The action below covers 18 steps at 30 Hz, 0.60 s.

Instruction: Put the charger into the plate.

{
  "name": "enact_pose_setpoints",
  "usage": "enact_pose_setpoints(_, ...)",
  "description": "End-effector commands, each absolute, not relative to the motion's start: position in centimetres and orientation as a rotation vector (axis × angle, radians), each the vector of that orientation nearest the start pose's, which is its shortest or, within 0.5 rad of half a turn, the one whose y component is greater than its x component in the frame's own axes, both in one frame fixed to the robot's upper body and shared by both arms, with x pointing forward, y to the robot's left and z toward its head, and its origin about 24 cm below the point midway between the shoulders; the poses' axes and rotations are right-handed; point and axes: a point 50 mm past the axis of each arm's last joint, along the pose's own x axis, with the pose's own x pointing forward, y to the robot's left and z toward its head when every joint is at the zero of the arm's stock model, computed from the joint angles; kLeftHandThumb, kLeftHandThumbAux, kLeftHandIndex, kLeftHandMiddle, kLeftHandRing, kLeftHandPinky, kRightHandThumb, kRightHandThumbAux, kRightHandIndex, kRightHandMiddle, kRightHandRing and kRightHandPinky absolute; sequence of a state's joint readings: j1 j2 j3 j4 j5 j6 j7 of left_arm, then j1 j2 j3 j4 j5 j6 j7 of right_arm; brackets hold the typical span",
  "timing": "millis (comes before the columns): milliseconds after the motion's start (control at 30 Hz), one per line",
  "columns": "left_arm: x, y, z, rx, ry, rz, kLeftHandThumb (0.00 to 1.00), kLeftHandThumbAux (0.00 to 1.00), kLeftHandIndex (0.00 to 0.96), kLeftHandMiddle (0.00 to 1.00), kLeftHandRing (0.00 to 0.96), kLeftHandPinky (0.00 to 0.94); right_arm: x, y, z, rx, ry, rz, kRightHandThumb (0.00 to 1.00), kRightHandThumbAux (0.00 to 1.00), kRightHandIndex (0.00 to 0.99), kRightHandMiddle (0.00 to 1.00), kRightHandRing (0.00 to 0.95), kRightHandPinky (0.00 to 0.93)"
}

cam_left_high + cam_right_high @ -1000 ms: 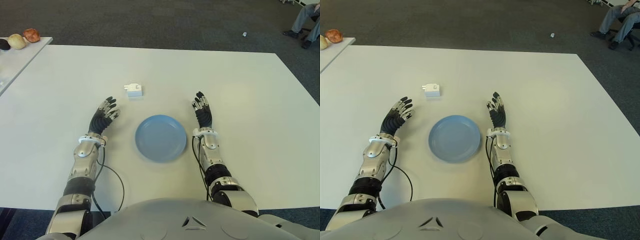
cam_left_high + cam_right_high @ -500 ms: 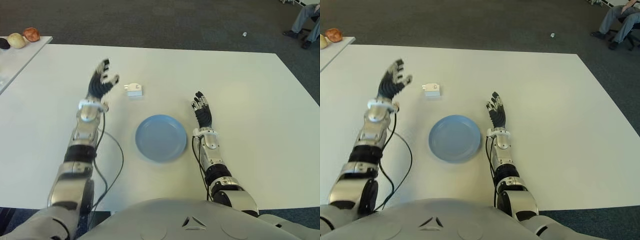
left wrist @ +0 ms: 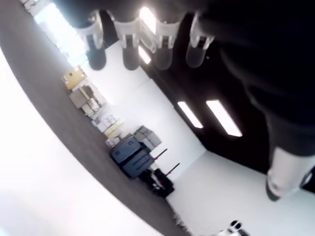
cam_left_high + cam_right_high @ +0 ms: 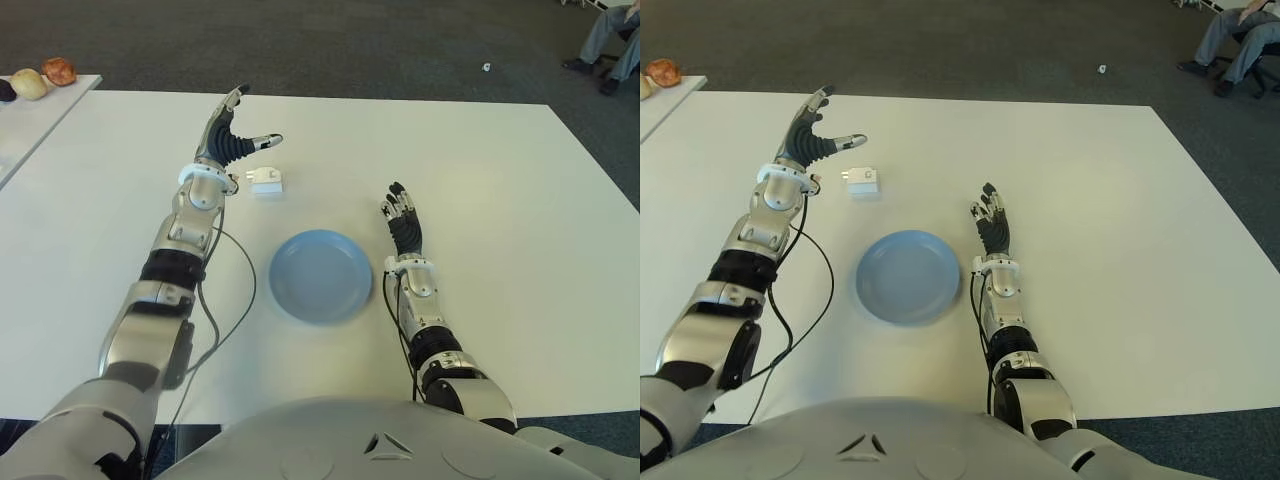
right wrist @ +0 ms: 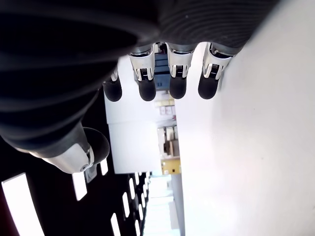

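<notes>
- charger (image 4: pixel 267 180): small white block on desk (image 4: pixel 500 180), toward far edge, beyond plate (image 4: pixel 321 276); looks light, rigid, smooth; pinch its flat sides.
- left hand (image 4: pixel 232 143) raised well above the desk, fingers spread, empty.
- right hand (image 4: pixel 404 222) beside plate's right side, open flat, empty.

The left robot hand (image 4: pixel 232 141) isn't touching the charger (image 4: pixel 267 180); it's too high up. Person (image 4: pixel 1230 38) far right of charger: cut off by edge.
</notes>
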<state>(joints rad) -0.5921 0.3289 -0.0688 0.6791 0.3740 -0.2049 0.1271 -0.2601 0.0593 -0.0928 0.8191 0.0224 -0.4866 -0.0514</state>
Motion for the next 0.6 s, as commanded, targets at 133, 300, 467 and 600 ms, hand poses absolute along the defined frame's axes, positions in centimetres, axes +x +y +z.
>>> enact_pose_setpoints(133,37.9,19.0,10.1,0.924,-0.172,-0.008,0.08,0.548,0.0,0.0,0.014,0.088,24.3,-13.6,-6.8,0.089,0.285,-0.094,0.001,0.56,0.0,0.042,0.022,0.035)
enact_pose_setpoints(300,38.2,18.6,10.5,1.054,-0.234,-0.041,0.057,0.535,0.0,0.0,0.015,0.07,24.2,-13.6,-6.8,0.088,0.283,-0.095,0.001,0.571,0.0,0.041,0.021,0.033)
enact_pose_setpoints(467,38.6,18.0,10.8,1.153,-0.268,-0.076,0.048,0.529,0.0,0.0,0.004,0.041,24.2,-13.7,-6.8,0.086,0.281,-0.084,0.0,0.576,0.0,0.039,0.019,0.028)
enact_pose_setpoints(600,39.0,17.0,10.7,1.299,-0.283,-0.138,0.045,0.527,0.0,0.0,0.0,0.012,24.2,-13.8,-6.8,0.089,0.28,-0.08,0.0,0.58,0.0,0.036,0.017,0.026)
